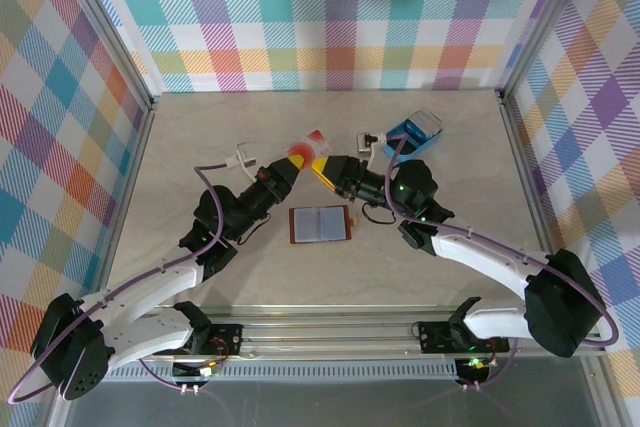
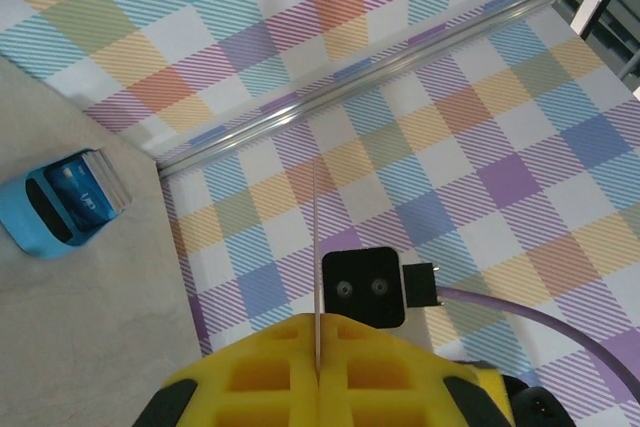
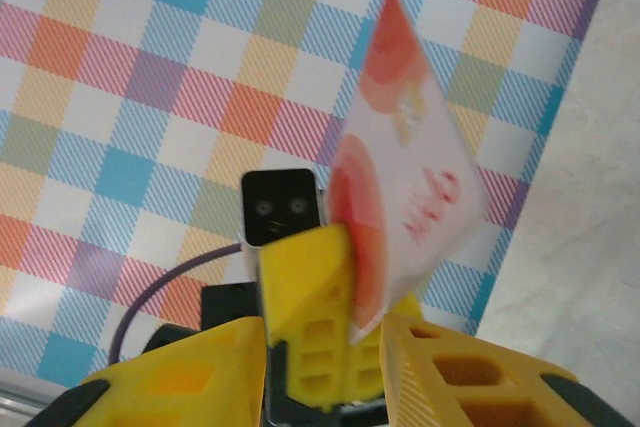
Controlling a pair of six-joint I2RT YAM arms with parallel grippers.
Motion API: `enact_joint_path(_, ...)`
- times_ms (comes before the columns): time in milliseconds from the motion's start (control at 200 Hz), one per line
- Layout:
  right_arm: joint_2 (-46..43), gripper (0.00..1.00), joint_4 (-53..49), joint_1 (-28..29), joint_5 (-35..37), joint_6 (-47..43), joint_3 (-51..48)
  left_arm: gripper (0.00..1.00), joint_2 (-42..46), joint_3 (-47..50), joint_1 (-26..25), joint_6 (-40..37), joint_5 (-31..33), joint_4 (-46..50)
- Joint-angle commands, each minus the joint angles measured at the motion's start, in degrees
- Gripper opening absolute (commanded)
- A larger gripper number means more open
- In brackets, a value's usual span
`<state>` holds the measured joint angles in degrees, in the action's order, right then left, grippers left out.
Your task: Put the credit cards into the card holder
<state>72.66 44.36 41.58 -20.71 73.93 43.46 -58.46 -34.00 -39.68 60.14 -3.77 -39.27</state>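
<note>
A red-and-white credit card (image 1: 314,139) is held up in the air, above the table and behind the card holder (image 1: 320,224), a brown wallet lying open on the table with its pale lining up. My left gripper (image 1: 297,159) is shut on the card's lower edge. In the left wrist view the card (image 2: 316,237) shows edge-on between the closed yellow fingers of my left gripper (image 2: 318,325). My right gripper (image 1: 322,168) meets it tip to tip. In the right wrist view my right gripper (image 3: 320,337) stands open around the card's (image 3: 410,177) lower corner and the left fingertips (image 3: 300,297).
A blue rounded tray (image 1: 415,131) with more cards stands at the back right and also shows in the left wrist view (image 2: 55,207). The small white object (image 1: 240,157) left of the grippers is my left wrist camera. Plaid walls and aluminium rails (image 1: 520,147) enclose the table.
</note>
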Motion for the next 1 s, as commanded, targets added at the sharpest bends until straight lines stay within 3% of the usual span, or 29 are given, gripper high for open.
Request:
enact_joint_path(0, 0.37, 0.33, 5.89, -0.41, -0.22, 3.68, 2.28, 0.00, -0.84, -0.28, -0.75, 0.77, -1.04, -2.67)
enact_joint_path(165, 0.48, 0.35, 6.33, -0.42, 1.16, 5.23, 1.56, 0.00, -2.27, -0.15, -0.75, 2.00, -2.21, -5.51)
enact_joint_path(465, -7.03, 0.42, -3.64, -0.36, 8.65, 5.79, -4.55, 0.00, 0.42, 0.86, -0.88, -1.11, 1.54, -4.36)
enact_joint_path(710, -3.75, 0.39, -2.67, -0.36, 3.57, 5.75, -1.12, 0.00, -1.89, 0.18, -1.58, 0.74, -0.75, -7.86)
enact_joint_path(995, -2.44, 0.32, -0.52, -0.39, 2.86, 4.82, -0.01, 0.00, -2.50, -0.41, -3.11, 1.60, -1.37, -7.38)
